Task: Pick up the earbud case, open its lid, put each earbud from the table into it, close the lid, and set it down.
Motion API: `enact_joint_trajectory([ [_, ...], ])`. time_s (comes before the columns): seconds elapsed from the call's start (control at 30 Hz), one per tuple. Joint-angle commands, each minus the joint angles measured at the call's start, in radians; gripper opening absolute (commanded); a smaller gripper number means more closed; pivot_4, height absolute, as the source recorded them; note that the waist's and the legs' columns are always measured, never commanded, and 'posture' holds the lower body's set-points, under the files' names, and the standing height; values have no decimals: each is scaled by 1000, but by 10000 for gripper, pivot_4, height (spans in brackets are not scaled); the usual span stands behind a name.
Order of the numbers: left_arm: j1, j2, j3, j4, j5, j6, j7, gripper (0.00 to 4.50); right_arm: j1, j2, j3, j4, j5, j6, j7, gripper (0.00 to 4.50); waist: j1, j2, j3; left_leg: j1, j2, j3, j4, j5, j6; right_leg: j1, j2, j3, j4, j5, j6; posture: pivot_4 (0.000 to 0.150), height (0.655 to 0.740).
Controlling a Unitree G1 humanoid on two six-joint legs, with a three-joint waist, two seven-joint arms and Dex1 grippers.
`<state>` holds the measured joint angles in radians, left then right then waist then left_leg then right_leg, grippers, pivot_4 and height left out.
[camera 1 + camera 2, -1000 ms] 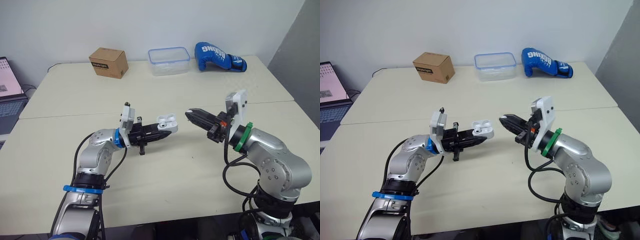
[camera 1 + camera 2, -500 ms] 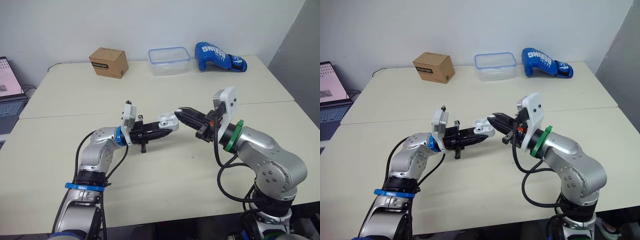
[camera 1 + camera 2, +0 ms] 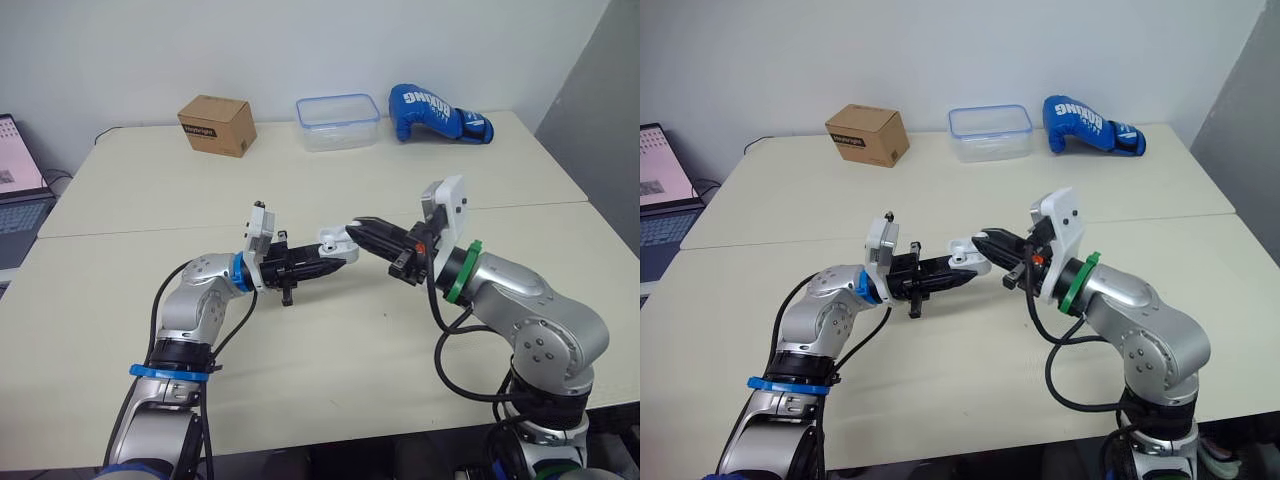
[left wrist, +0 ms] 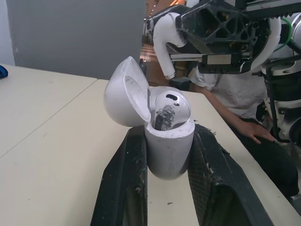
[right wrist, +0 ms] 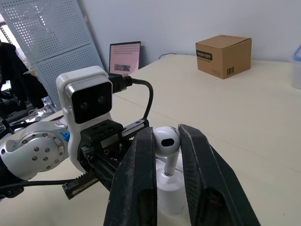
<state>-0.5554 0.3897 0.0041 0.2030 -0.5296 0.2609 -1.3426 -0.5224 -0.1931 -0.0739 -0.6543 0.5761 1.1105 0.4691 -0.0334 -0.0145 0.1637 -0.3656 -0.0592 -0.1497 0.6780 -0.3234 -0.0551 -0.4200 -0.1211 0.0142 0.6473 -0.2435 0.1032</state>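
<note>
Left pincer (image 3: 332, 258) clamps the lid-open earbud case (image 4: 168, 143) above mid-worktop (image 3: 330, 345), first earbud (image 4: 170, 104) seated, so right pincer (image 3: 360, 224) at its 3 o'clock, nipped on second earbud (image 5: 166, 140), can slot it.

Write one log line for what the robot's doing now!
left tool: shut on earbud case, lid open, first earbud inside | right tool: shut on second earbud, above case

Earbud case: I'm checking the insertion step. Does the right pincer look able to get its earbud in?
Likely yes: the lid stands swung open, and the right pincer holds the earbud just above the earbud case, stem down, with nothing between them.
</note>
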Motion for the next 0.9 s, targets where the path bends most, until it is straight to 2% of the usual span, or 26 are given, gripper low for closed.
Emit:
enact_joint_trajectory([
  [0.03, -14, 4, 3, -44, -22, 12, 2, 7527, -15, -13, 10, -5, 31, -20, -13, 3565, 0, 0, 0, 0, 0, 0, 0, 0, 0, 0, 0, 0, 0, 0, 0, 1500, 7307],
  [0.5, -21, 3, 24, -76, -50, 48, 28, 7527, -15, -97, 79, 7, 19, -61, -40, 3565, 0, 0, 0, 0, 0, 0, 0, 0, 0, 0, 0, 0, 0, 0, 0, 1500, 7307],
  [0.9, -32, -11, 31, -103, -69, 70, 53, 7527, -17, -201, 228, -15, -87, -151, -48, 3565, 0, 0, 0, 0, 0, 0, 0, 0, 0, 0, 0, 0, 0, 0, 0, 1500, 7307],
])
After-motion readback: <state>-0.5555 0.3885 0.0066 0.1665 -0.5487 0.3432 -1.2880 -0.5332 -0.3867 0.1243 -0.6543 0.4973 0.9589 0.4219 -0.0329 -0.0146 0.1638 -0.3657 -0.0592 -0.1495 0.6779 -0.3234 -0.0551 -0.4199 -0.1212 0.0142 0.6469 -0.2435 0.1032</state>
